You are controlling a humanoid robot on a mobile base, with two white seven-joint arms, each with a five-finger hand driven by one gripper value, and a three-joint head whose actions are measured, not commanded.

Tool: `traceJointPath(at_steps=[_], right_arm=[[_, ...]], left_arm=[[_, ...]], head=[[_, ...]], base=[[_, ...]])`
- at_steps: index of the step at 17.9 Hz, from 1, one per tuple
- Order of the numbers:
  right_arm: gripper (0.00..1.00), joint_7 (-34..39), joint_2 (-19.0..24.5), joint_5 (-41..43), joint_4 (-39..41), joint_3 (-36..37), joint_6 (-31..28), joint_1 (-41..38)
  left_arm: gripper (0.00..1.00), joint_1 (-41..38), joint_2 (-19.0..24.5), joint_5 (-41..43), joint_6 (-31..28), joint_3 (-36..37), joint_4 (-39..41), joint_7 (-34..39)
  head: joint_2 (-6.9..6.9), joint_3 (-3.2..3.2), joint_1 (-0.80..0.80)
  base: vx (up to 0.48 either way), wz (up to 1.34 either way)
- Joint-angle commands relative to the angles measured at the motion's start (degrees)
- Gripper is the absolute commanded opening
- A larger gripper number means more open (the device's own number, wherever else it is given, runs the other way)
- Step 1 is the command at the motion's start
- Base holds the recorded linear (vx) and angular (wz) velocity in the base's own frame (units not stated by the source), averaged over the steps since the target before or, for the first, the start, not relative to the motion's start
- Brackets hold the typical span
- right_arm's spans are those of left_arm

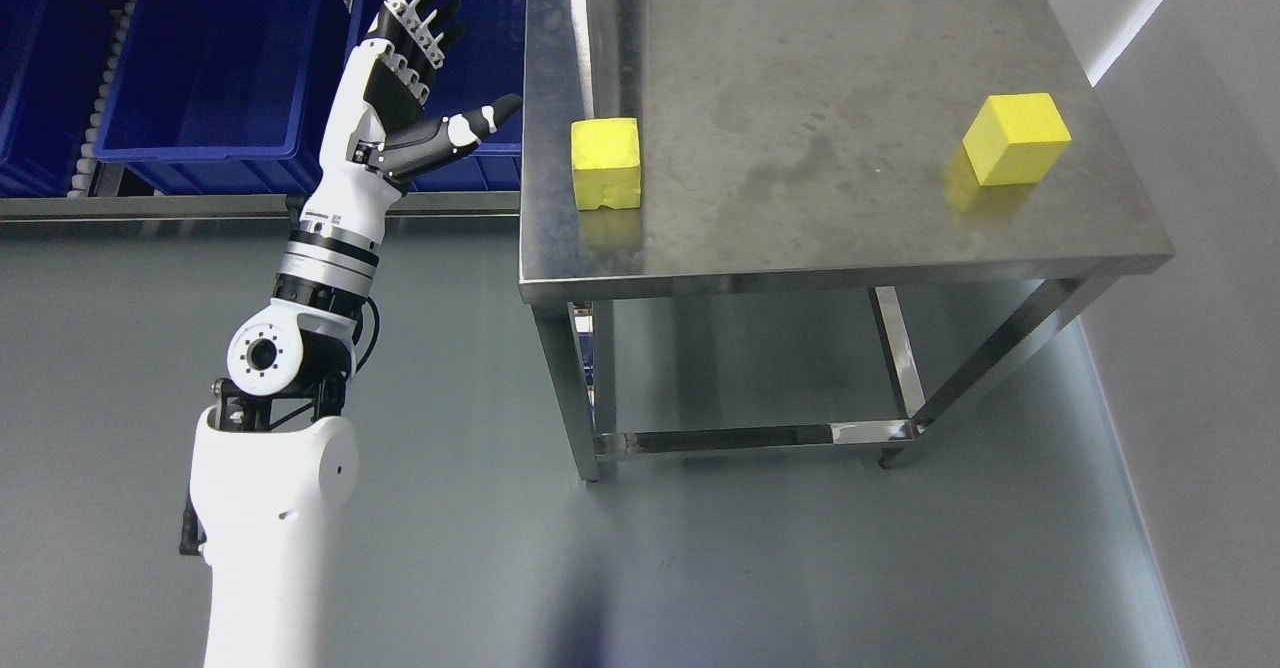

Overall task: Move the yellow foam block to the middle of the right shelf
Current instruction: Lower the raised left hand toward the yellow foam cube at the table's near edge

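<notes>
One robot hand is showing: the left hand, raised off the left side of the steel table, with its black and white fingers spreading wide and the thumb pointing toward the table edge. It is gripping nothing and touching nothing. Its white arm is rising from the bottom left, jointed with a banded silver wrist and a round elbow housing; the right arm is not appearing at all.

Just beside the thumb tip, but apart from it, a yellow foam block is sitting near the table's left edge. Its front face is looking chipped or dented along the bottom, though the view is too soft to be sure. A second yellow foam block, crisp and cube-like, is resting well apart near the right edge.

The tabletop is brushed metal, smudged and faintly mirroring both blocks; its far end is being cut off by the top of the frame. Behind the hand, blue plastic bins are sitting on a metal rack, partly cropped at the left and top. The floor is glossy grey.
</notes>
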State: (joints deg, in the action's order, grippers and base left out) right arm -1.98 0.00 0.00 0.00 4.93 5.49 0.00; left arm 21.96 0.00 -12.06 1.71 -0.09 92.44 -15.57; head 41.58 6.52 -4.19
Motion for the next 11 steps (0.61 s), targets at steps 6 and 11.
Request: traceJointPath(at_steps=[6,11], right_arm=[[1.0,0.0,-1.0,-0.2,1.0,0.0,0.0,-0.1],[1.0,0.0,-1.0,-0.2,1.0,0.0,0.0,-0.1]], left_arm=[[1.0,0.1,1.4,0.0,0.4,-3.5,0.0,-0.3],[0.97,0.9,13.6,1.2,0.8,-3.1,-1.1,-16.2]], head=[[0.0,0.0,0.0],[0.0,0.0,0.0]], base=[[0.005,0.0],[0.011,-0.05]])
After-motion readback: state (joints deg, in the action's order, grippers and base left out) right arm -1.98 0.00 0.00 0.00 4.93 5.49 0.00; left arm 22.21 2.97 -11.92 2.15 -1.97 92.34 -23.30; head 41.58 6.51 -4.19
